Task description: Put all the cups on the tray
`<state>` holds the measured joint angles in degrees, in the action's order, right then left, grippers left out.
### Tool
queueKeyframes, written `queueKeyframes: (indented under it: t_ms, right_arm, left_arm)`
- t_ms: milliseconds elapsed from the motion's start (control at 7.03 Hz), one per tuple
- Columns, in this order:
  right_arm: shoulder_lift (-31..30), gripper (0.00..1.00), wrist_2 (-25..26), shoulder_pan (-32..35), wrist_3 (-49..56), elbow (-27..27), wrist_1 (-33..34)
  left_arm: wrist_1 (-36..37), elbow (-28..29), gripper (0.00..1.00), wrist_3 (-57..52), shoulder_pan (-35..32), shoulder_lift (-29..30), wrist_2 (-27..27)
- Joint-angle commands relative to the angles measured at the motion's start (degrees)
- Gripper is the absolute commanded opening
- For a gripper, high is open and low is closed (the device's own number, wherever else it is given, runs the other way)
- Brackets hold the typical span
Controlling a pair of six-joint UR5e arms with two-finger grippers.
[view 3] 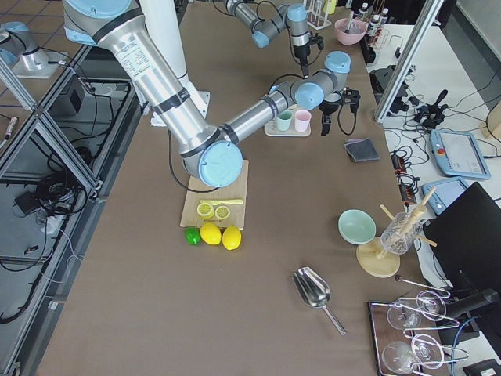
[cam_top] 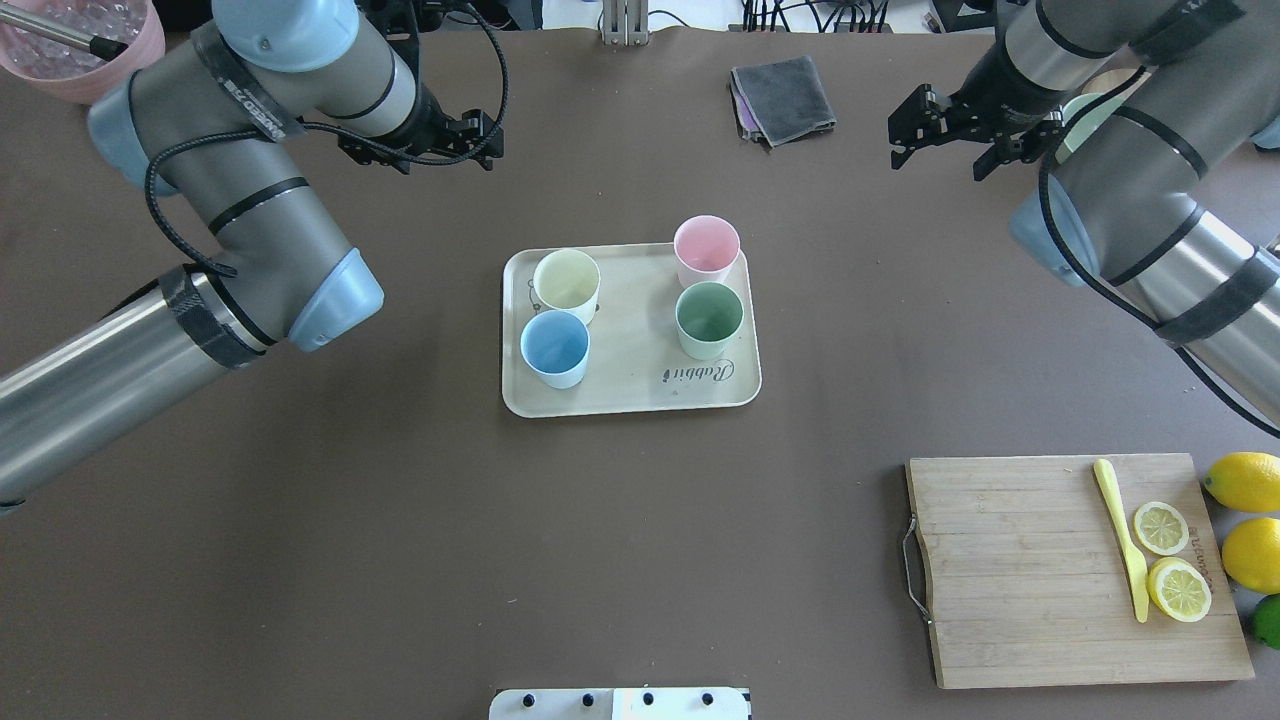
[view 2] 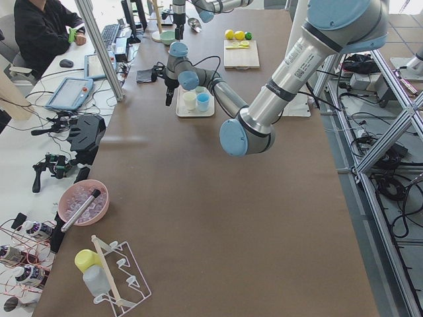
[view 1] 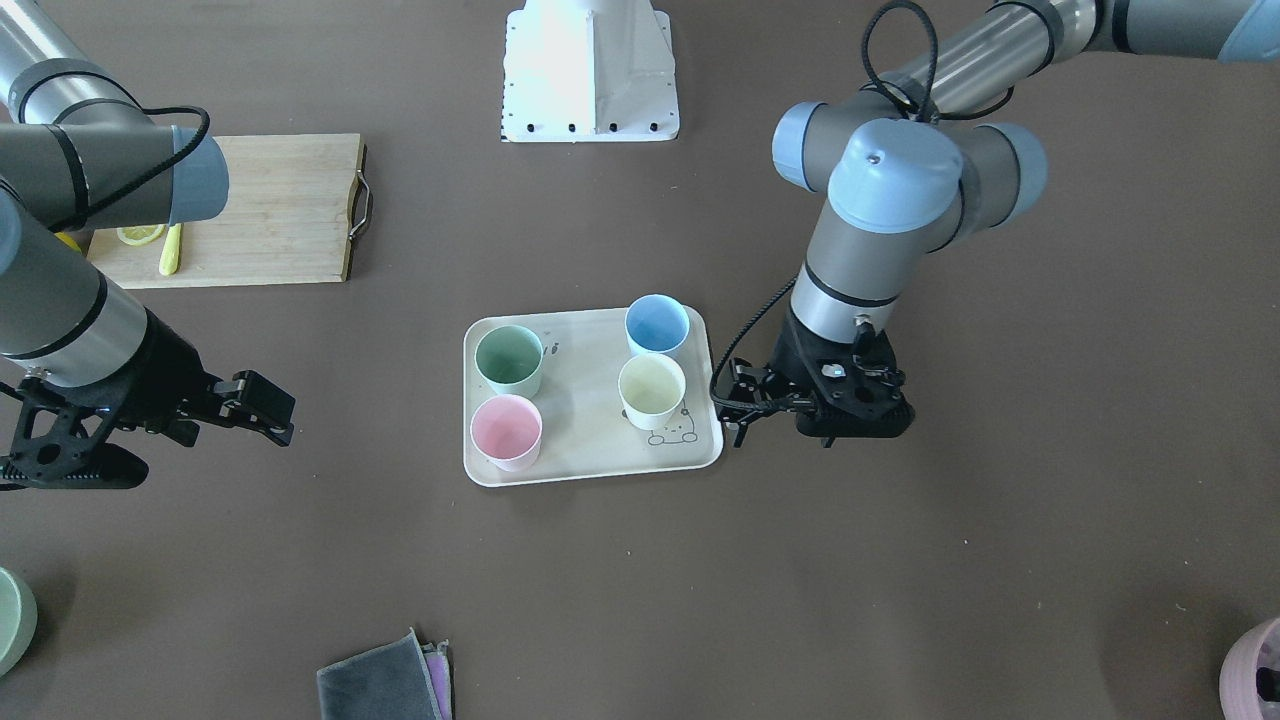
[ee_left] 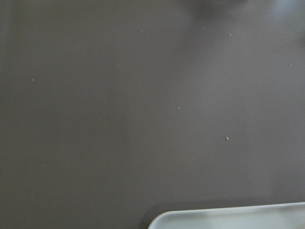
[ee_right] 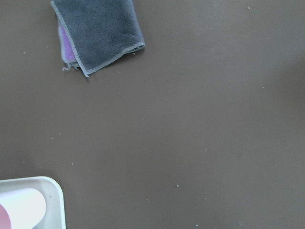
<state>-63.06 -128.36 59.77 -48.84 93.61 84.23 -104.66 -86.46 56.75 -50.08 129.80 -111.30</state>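
Observation:
The beige tray [cam_top: 630, 345] lies mid-table with all four cups upright on it: cream-white [cam_top: 566, 283], light blue [cam_top: 555, 348], pink [cam_top: 706, 250] and sage green [cam_top: 709, 319]. The front view shows the same tray [view 1: 585, 445]. My left gripper [cam_top: 488, 140] is open and empty, just off the tray's short edge by the cream cup; it also shows in the front view [view 1: 728, 410]. My right gripper [cam_top: 897, 140] is open and empty, well off to the tray's other side. The right wrist view catches a tray corner [ee_right: 50, 188] and the pink cup [ee_right: 19, 210].
A wooden cutting board [cam_top: 1010, 570] holds lemon slices and a yellow knife, with whole lemons [cam_top: 1245, 480] beside it. A folded grey cloth [cam_top: 785, 95] lies beyond the tray. A mauve-pink pot [cam_top: 60, 50] stands in the far left corner, and a green bowl [view 1: 12, 620] behind the right gripper.

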Motion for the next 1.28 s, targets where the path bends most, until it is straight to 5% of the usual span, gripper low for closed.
queueKeyframes:
  t_ms: [0, 284, 853, 1137]
  right_arm:
    - [-12.04, 1.0, 0.83, 3.57, 2.97, 9.89, -0.65]
    - [-13.05, 1.0, 3.54, 5.79, 2.88, 10.63, -1.26]
    - [-12.88, 1.0, 3.57, 8.51, 4.18, 7.91, -5.92]
    - [-13.31, 1.0, -0.72, 16.12, 22.36, 6.5, 2.28]
  left_arm:
    - [0.07, -9.54, 0.97, -11.25, -5.36, -9.07, -3.83]
    - [0.43, -17.14, 0.97, -13.23, -9.93, -18.57, -5.5]
    - [-12.02, -17.79, 0.98, -13.68, -15.21, -31.33, -5.68]
    - [-11.36, -18.13, 0.98, -27.92, -20.2, -36.52, -5.94]
